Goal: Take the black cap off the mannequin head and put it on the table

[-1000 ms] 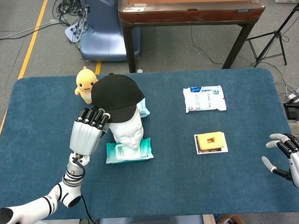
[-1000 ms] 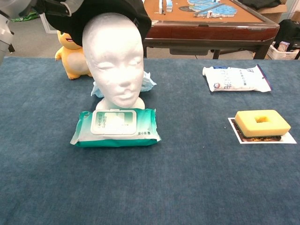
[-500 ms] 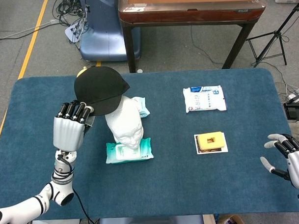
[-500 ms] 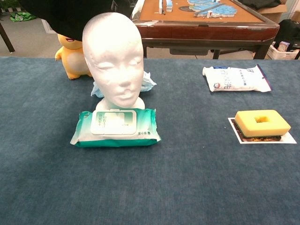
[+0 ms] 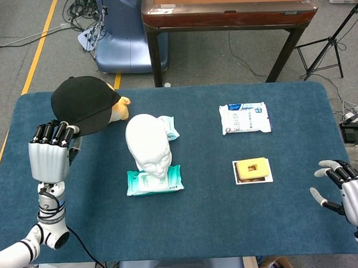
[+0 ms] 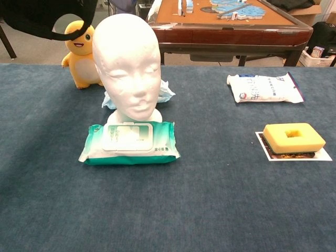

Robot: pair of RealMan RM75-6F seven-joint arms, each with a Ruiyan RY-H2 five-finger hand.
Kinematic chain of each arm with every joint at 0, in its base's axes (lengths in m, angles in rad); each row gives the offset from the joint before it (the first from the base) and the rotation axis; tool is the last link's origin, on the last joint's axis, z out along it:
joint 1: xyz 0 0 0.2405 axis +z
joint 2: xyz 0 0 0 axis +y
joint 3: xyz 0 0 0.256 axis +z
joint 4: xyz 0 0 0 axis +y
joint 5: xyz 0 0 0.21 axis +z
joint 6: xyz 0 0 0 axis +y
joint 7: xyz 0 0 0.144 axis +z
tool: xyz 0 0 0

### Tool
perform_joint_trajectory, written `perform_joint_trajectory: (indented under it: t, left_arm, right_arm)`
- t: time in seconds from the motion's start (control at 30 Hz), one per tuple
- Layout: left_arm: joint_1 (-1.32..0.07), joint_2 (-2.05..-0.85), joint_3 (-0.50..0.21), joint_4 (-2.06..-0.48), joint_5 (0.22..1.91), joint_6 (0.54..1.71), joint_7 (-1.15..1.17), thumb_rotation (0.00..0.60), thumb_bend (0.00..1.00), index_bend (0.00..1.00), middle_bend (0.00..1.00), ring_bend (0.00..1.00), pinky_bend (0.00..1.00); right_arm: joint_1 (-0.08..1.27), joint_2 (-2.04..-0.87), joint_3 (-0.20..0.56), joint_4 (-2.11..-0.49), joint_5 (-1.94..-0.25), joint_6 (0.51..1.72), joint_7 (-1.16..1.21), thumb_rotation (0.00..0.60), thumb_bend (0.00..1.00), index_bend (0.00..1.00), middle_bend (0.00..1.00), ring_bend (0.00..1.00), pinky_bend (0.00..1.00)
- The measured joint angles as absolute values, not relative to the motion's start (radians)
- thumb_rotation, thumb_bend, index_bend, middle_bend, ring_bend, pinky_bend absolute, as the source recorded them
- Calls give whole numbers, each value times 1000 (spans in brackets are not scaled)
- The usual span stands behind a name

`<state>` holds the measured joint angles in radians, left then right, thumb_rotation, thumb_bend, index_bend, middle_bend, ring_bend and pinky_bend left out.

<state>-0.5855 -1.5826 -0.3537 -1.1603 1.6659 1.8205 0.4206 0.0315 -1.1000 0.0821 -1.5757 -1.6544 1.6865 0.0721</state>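
Now the left hand (image 5: 49,157) has its fingers (image 5: 54,132) grasping the black cap (image 5: 84,103) above the tabletop (image 5: 199,215); the right hand (image 5: 345,187) is released, fingers spread.

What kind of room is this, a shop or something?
More likely a robot lab or workshop: loose cables on a bare grey floor with yellow tape, and a blue table laid with props like a mannequin head.

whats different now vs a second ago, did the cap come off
Yes. The left hand, gripping the black cap, lifted it off the mannequin head and carried it left, clear of the head, above the table. The head is now bare. The yellow toy, wipes pack, white packet, yellow sponge and the right hand stayed roughly where they were.
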Motion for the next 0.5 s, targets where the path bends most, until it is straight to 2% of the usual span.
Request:
perform_joint_trajectory:
  t: [0.5]
  left_arm:
    - [-480, -1566, -275, -1027, 1680, 1929, 280, 600, 380, 668, 639, 459, 544]
  right_arm:
    - [34, -1103, 81, -1578, -1653, 1681, 62, 600, 245, 461, 344, 277, 500]
